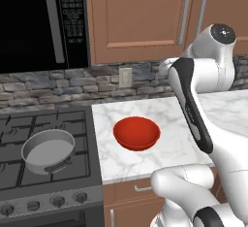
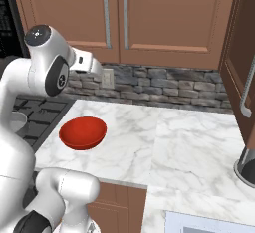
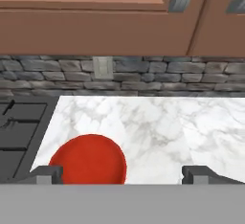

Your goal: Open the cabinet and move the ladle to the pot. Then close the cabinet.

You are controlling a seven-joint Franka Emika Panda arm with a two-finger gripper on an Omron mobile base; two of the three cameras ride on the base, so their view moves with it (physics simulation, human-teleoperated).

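Note:
The reddish-brown cabinet (image 1: 140, 17) (image 2: 164, 13) (image 3: 95, 22) hangs on the wall above the counter, both doors shut, their silver bar handles (image 1: 184, 15) (image 2: 106, 15) side by side. The grey pot (image 1: 48, 149) sits on the stove's front burner, left of the counter. The ladle is hidden. My gripper (image 3: 125, 175) is open and holds nothing. It hovers over the counter below the cabinet, facing the stone backsplash, its two dark fingertips (image 3: 45, 174) set wide apart. My hand (image 2: 89, 65) sits level with the cabinet's lower edge.
A red bowl (image 1: 136, 133) (image 2: 82, 132) (image 3: 88, 158) stands on the marble counter (image 1: 169, 119) near the stove (image 1: 19, 172). A black microwave (image 1: 38, 22) hangs above the stove. A wall outlet (image 1: 125, 77) is on the backsplash. A dark round appliance (image 2: 246, 167) stands at the far right.

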